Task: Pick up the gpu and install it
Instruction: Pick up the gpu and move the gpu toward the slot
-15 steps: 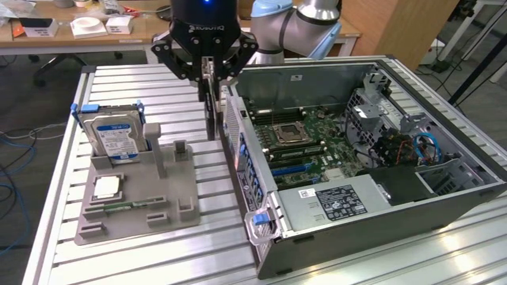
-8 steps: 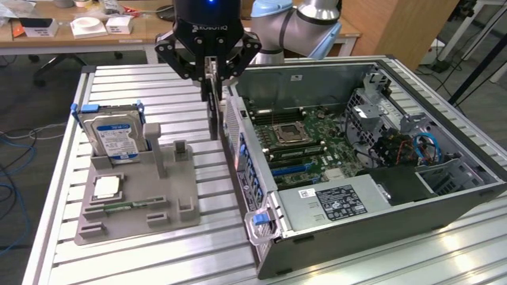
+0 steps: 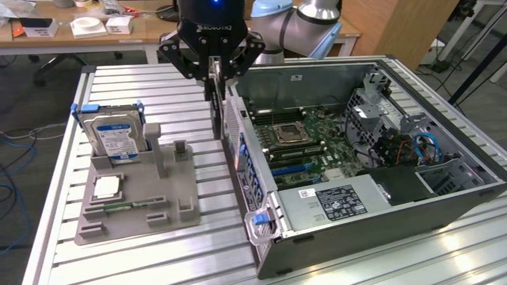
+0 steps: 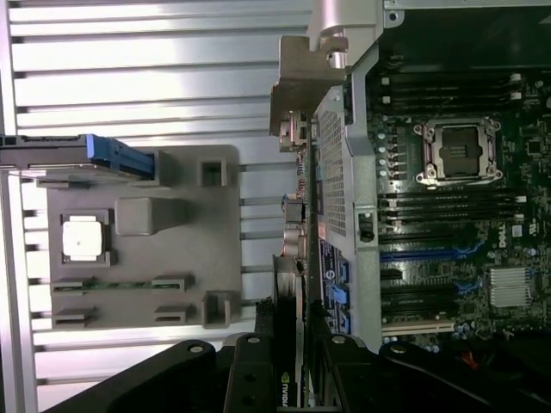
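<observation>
Pincer (image 3: 214,74) pinching gpu (image 3: 216,113) edge-up, hanging just outside computer case (image 3: 341,249) rear wall, above surface (image 3: 135,83). Likely risk: bracket clips case rim, card twists in grip.

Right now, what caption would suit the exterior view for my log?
Pincer grips the gpu upright between the grey holder and the open computer case.
</observation>
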